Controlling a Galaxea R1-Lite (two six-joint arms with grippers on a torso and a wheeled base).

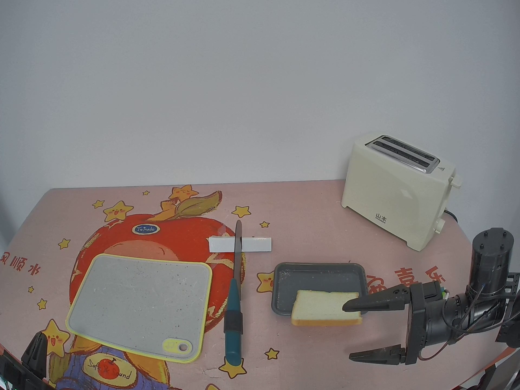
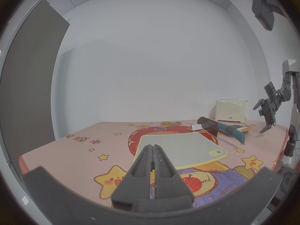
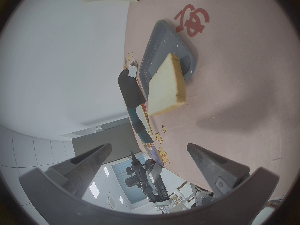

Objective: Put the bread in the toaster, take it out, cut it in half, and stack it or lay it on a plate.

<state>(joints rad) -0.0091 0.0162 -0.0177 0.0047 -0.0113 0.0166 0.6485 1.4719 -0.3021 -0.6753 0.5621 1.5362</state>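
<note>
Hand [image 1: 358,329] of right arm gapes wide and empty just beside bread [image 1: 324,305], which lies tilted over tray [image 1: 314,271] rim; a skewed or hard close could shove it onto bench [image 1: 314,218] or crush it.

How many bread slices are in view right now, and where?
1. The bread slice lies over the near rim of the grey tray, close to the open right gripper. Another could sit hidden inside the toaster slots.
</note>
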